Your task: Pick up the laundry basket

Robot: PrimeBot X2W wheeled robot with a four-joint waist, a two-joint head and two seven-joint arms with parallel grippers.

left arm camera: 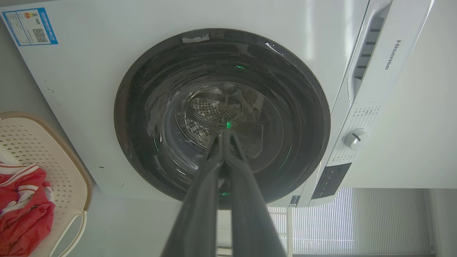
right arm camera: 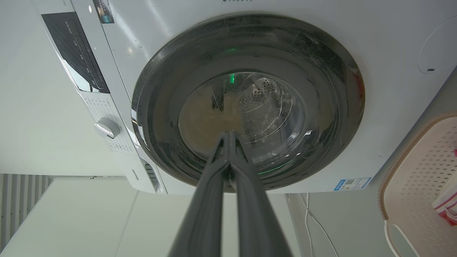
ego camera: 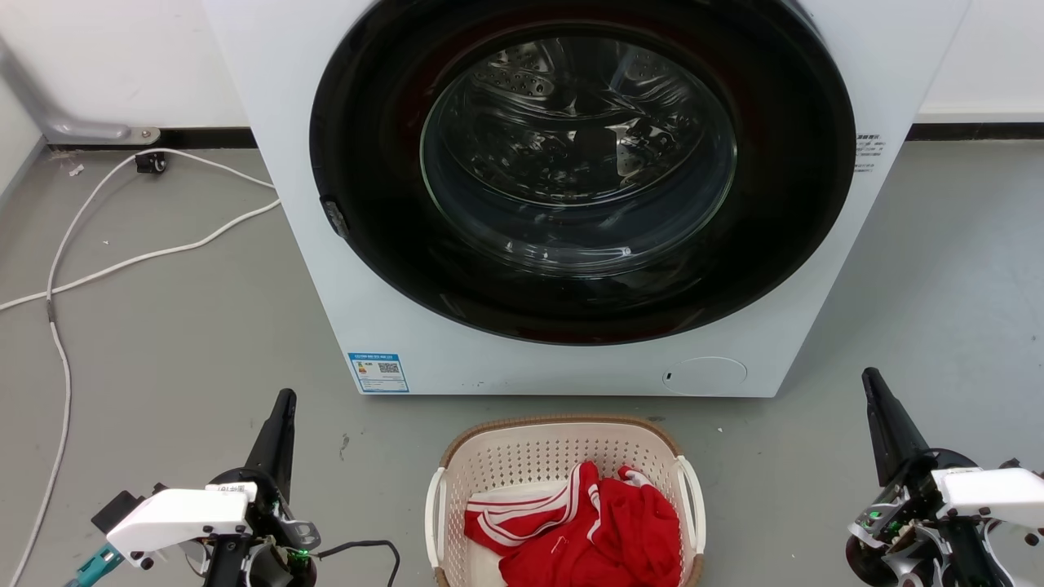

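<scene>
The laundry basket [ego camera: 522,461] is cream perforated plastic with a brown woven-look rim and white loop handles on both sides. It stands on the floor at the bottom centre, just before the washing machine, with red-and-white clothes [ego camera: 591,530] in it. It also shows as the basket [left arm camera: 53,157] at the left wrist view's left edge and the basket [right arm camera: 425,178] at the right wrist view's right edge. My left gripper [ego camera: 284,401] is shut, well left of the basket. My right gripper [ego camera: 869,379] is shut, well right of it. Both hold nothing and point toward the machine: left gripper [left arm camera: 225,132], right gripper [right arm camera: 228,135].
A white front-loading washing machine [ego camera: 342,269] with a dark round door [ego camera: 579,163] stands right behind the basket. White cables [ego camera: 122,261] trail over the grey floor at the left. Open floor lies between each gripper and the basket.
</scene>
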